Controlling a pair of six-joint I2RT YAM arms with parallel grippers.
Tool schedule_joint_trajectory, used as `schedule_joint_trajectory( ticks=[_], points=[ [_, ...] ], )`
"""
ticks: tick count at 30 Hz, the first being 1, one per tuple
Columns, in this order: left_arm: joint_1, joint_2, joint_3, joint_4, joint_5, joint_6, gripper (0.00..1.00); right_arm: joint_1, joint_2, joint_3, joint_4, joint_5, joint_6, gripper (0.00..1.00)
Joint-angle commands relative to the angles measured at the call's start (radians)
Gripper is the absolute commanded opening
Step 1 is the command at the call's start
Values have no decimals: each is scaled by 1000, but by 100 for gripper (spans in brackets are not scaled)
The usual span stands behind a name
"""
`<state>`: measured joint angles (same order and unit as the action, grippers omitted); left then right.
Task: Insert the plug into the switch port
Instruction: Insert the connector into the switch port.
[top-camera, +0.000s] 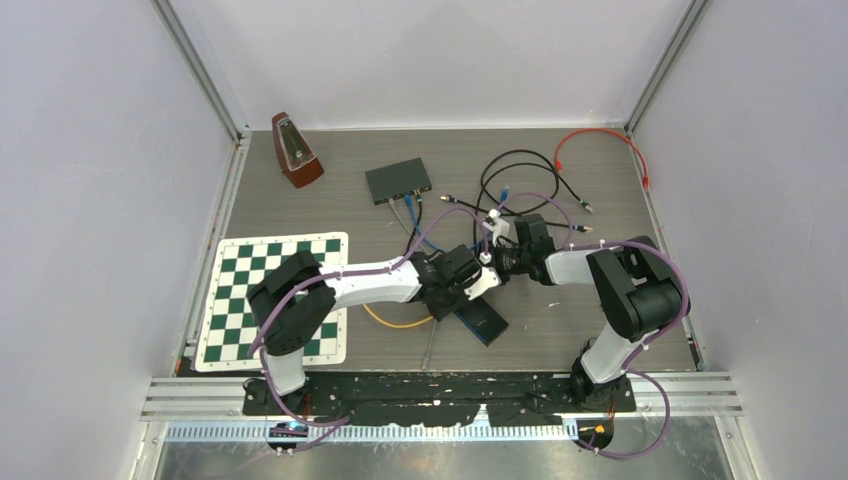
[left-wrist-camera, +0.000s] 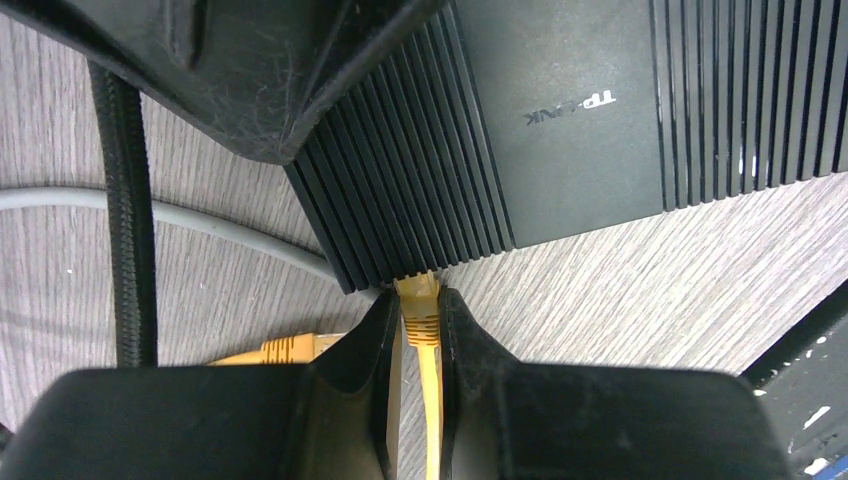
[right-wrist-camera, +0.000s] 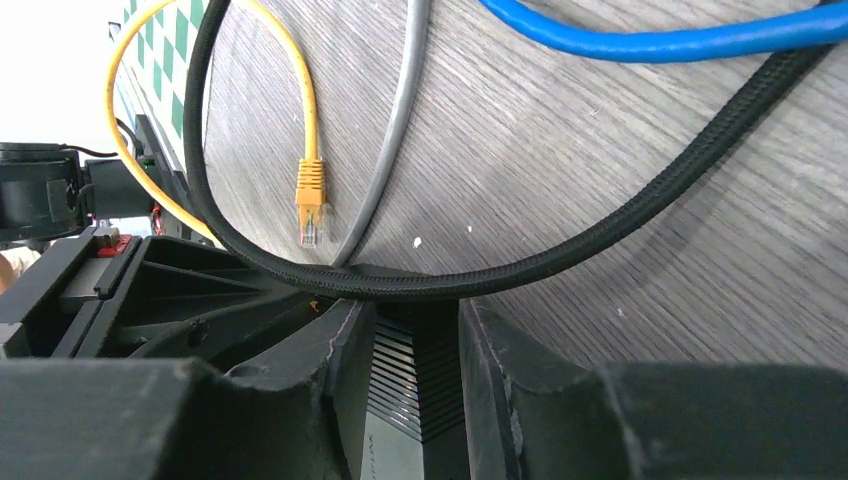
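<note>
Item one, your left tool (left-wrist-camera: 419, 300): clenched on the yellow plug (left-wrist-camera: 421, 322), one finger pressed to each side, its yellow cable running back between them. The plug's nose touches the ribbed edge of the TP-Link switch (left-wrist-camera: 570, 110); the port is hidden, so you cannot tell whether the plug is seated. Item two, your right tool (right-wrist-camera: 412, 318): grasping that same switch, the ribbed black body filling the gap between its fingers. The switch sits close to the near edge of the tabletop (top-camera: 540, 345), a little right of the middle, with both tools meeting at it. Item three, loose leads around it: a second yellow plug (right-wrist-camera: 310, 200) lying free, a grey cable (right-wrist-camera: 400, 130) just beside it, a black braided cable (right-wrist-camera: 620, 210) curving past the right tool's fingertips, and a blue cable (right-wrist-camera: 650, 40). Item four, elsewhere: a second switch (top-camera: 398, 181) toward the far edge with cables leading from its near side, a metronome (top-camera: 296, 150) in the far left corner, a chessboard mat (top-camera: 280, 300) along the left edge, and a red cable (top-camera: 600, 140) in the far right corner.
</note>
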<state>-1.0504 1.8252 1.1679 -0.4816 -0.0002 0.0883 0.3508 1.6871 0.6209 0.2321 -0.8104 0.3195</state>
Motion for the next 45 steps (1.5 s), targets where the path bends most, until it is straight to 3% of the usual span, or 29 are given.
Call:
schedule_joint_trajectory(
  ticks=[1,5,8,19,28,35,45],
  points=[
    [30,20,102,421,41,-12,0,117,53,-52,-128,-78,27,36],
    [67,-10,65,463,91,-129,0,119,48,-80,-105,-57,53,35],
    [67,-20,72,443,74,-130,0,119,39,-100,-95,-35,70,35],
    [-25,-12,119,304,-191,97,0,118,-15,-197,84,29,234,32],
    [-29,31,203,302,-116,197,0,122,-36,-202,59,35,225,31],
    [-30,9,168,262,-54,27,1,97,-87,-179,-11,90,222,34],
    [-22,-86,-13,316,-100,-23,20,-110,-141,50,-316,155,78,37]
  ],
)
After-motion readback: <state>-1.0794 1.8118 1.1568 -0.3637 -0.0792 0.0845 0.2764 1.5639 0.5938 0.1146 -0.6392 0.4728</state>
